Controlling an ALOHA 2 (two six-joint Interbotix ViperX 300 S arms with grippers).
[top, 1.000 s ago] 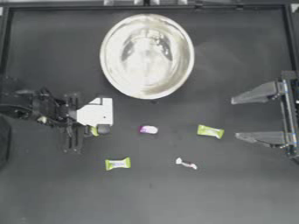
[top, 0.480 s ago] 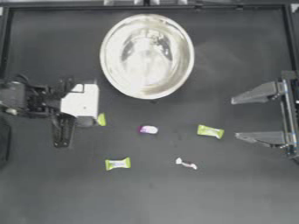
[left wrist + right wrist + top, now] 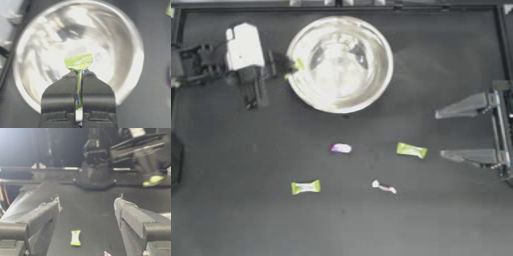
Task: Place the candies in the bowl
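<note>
Being light, crinkly and slippery, the yellow-green candy (image 3: 79,62) was pinched by its thin wrapper in the left gripper (image 3: 293,65), carried at the left rim of the bowl (image 3: 371,90). Four candies lay on the counter (image 3: 238,220): yellow-green (image 3: 305,187), purple-and-white (image 3: 340,148), white-and-red (image 3: 384,187), yellow-green (image 3: 411,150). The right gripper (image 3: 455,134) was parked wide apart at the right edge.

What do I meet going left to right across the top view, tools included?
Left tool with a yellow-green candy at the bowl's rim → green candy → purple candy → white-red candy → green candy → right tool, open.
</note>
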